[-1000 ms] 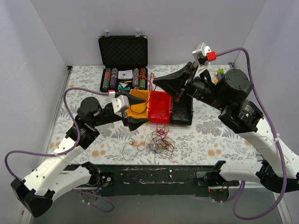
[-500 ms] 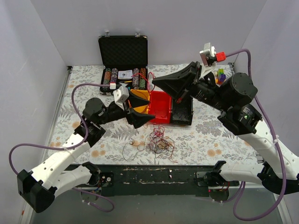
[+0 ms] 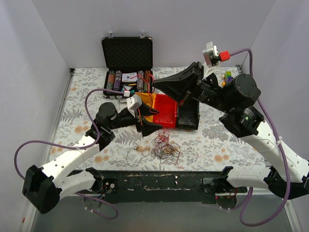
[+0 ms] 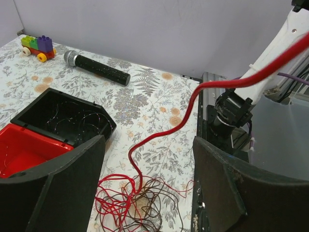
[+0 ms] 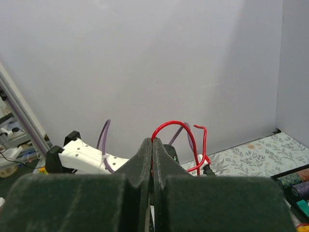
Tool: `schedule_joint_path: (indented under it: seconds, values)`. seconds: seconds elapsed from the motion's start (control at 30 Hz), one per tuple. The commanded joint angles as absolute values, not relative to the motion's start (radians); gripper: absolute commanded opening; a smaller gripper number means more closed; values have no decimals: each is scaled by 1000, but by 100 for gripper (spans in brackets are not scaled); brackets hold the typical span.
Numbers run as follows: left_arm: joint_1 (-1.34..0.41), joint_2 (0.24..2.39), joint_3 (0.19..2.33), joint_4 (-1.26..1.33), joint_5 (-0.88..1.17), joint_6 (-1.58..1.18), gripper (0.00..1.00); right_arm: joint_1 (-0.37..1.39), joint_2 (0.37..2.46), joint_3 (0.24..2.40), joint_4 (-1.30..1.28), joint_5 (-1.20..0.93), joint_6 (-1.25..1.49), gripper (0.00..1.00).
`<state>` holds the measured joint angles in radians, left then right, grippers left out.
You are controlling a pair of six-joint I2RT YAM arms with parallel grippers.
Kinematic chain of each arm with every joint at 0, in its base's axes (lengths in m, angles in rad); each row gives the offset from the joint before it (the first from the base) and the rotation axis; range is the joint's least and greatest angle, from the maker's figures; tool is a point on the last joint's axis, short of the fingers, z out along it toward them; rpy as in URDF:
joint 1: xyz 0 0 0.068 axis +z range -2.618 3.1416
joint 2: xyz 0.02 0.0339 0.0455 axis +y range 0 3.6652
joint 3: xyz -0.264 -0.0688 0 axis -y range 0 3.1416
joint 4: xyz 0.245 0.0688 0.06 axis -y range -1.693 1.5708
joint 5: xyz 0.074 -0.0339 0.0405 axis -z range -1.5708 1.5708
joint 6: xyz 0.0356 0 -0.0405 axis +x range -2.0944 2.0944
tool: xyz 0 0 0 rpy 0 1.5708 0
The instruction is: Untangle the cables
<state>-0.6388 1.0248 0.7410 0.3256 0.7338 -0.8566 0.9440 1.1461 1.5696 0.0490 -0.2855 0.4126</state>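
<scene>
Seemingly barely begun — right end effector (image 5: 152, 143) pinches one raised red wire (image 4: 192, 105); left end effector (image 4: 148, 145) spread, empty; wire nest (image 3: 164, 146) lies tangled.

Two tools (image 3: 153, 121) (image 3: 156, 83), one cable nest (image 3: 163, 146)

A black case (image 3: 127, 52) was stood open at the back of the floral-patterned table (image 3: 82, 92), with rows of poker chips (image 3: 115, 81) laid in its base. Just in front, an orange bin (image 3: 148, 99), a red bin (image 3: 165, 110) and a black bin (image 3: 189, 121) were set side by side. A black microphone (image 4: 97, 68) was laid near a toy brick car (image 4: 36, 46).
</scene>
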Motion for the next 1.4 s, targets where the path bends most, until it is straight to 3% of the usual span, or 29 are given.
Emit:
schedule_joint_path:
  seconds: [0.0, 0.1, 0.17, 0.3, 0.37, 0.57, 0.6, 0.67, 0.73, 0.77, 0.8, 1.1, 1.37]
  values:
    - [-646, 1043, 742, 374, 721, -799, 73, 946, 1158, 1618, 173, -328, 459, 1]
    - [-646, 1057, 742, 373, 689, -772, 67, 948, 1166, 1631, 192, -342, 474, 1]
    - [-646, 1063, 739, 382, 672, -762, 54, 948, 1166, 1635, 202, -348, 483, 1]
    - [-650, 1072, 753, 396, 675, -765, 12, 948, 1169, 1637, 204, -354, 492, 1]
    - [-655, 1072, 773, 400, 666, -772, 0, 948, 1166, 1626, 199, -353, 486, 1]
    - [-655, 1058, 897, 353, 709, -793, 0, 946, 1144, 1600, 100, -308, 414, 1]
    - [-653, 1055, 926, 341, 715, -799, 0, 946, 1137, 1592, 65, -289, 401, 10]
    - [-655, 1045, 980, 308, 722, -805, 0, 946, 1108, 1565, 2, -227, 364, 42]
    - [-652, 1035, 1037, 261, 724, -793, 0, 945, 1062, 1523, -75, -160, 330, 69]
    - [-647, 1034, 1066, 238, 724, -787, 0, 946, 1037, 1493, -102, -125, 318, 80]
    - [-643, 1032, 1092, 218, 723, -779, 0, 945, 1007, 1467, -123, -97, 304, 84]
    - [-638, 1061, 1343, 29, 684, -709, 0, 945, 805, 1200, -271, -6, 291, 88]
    - [-635, 1084, 1443, -31, 687, -703, 0, 946, 744, 986, -157, -143, 321, 90]
